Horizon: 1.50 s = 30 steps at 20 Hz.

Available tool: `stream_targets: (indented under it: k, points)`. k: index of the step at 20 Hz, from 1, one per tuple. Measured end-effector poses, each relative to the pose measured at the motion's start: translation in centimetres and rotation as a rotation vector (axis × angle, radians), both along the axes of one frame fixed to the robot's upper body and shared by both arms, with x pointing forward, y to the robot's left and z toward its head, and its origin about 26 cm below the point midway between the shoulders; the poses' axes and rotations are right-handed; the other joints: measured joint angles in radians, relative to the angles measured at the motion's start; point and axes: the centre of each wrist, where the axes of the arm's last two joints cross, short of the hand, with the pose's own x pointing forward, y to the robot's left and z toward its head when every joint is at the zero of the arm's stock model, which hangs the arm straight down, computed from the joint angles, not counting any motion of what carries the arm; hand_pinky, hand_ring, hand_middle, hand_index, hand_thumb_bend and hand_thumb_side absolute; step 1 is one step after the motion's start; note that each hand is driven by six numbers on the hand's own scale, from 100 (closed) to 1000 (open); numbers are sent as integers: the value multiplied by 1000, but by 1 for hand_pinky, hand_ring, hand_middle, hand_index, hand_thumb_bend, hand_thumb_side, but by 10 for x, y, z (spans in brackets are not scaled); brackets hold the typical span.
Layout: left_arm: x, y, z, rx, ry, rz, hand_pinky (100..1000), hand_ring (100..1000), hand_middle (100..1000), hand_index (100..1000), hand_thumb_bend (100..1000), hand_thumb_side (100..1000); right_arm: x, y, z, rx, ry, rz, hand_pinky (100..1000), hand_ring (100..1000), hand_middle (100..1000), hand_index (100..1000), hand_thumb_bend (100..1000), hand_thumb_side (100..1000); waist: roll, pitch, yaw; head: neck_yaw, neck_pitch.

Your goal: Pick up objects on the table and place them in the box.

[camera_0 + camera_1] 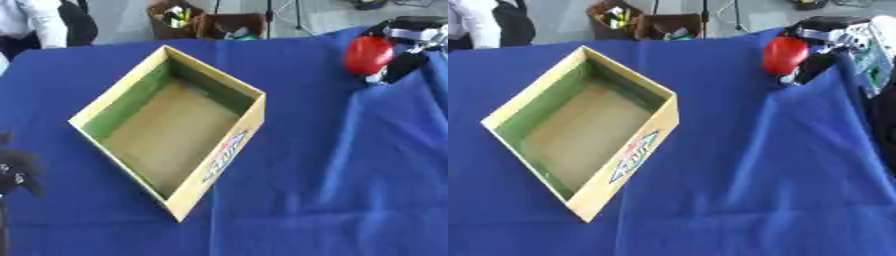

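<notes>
My right hand (pixel 398 62) is up at the far right corner of the desk (pixel 350 175), which is draped in a wrinkled blue cloth. Its black fingers are curled round a rounded, glossy red object (pixel 368 54); I hold it just over the cloth near the far edge, and I cannot tell whether its underside touches the fabric. A small white bit shows below the red object beside my dark fingers, too small for me to make out.

The open cardboard box (pixel 223 155), yellow-tan outside with green inner walls, a bare brown floor and a printed logo on its near-right side wall, sits turned diamond-wise on the left half of the desk, one corner pointing at the near edge. It is well apart from the red object, and I see nothing lying inside it.

My left hand (pixel 17 172) shows only in the left eye view, a dark shape at the left edge near the box's left corner; I cannot tell how its fingers are set. The right eye view leaves it out altogether, but shows more of my right arm: the silver and black wrist parts (pixel 846 35) and a dark stretch running down the right edge.
</notes>
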Motion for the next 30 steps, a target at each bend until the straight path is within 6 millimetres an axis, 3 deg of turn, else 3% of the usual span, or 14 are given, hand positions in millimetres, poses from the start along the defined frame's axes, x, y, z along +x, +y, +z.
stream_targets:
  k: [1, 6, 10, 14, 19, 30]
  points:
    - [0, 0, 0, 0, 0, 0, 293, 483, 523, 819, 100, 958, 0, 0, 0, 1, -2, -1, 731, 862, 792, 912, 326, 348, -1, 0, 0, -1, 0]
    - [0, -1, 0, -5, -1, 0, 293, 483, 523, 818, 100, 958, 0, -1, -3, 19, -32, 1, 638, 784, 612, 776, 379, 380, -1, 0, -1, -1, 0]
    - [0, -1, 0, -9, -1, 0, 294, 483, 522, 817, 100, 956, 0, -2, -6, 47, -67, 19, 599, 755, 556, 727, 296, 450, 0, 0, -3, -1, 1]
    - [0, -2, 0, -10, 2, 1, 294, 483, 522, 817, 100, 954, 0, 0, -5, 56, -90, 43, 588, 746, 538, 705, 183, 534, -1, 0, -7, 0, 2]
    - [0, -1, 0, -11, 5, 3, 295, 483, 521, 816, 100, 952, -1, 3, -3, 65, -111, 74, 580, 736, 517, 683, 105, 625, -3, -14, -12, 5, 11]
    - [0, -1, -1, -18, 17, 7, 298, 484, 520, 816, 100, 948, -11, 15, 17, 113, -223, 162, 566, 718, 476, 645, 100, 724, -22, -60, -19, 22, 37]
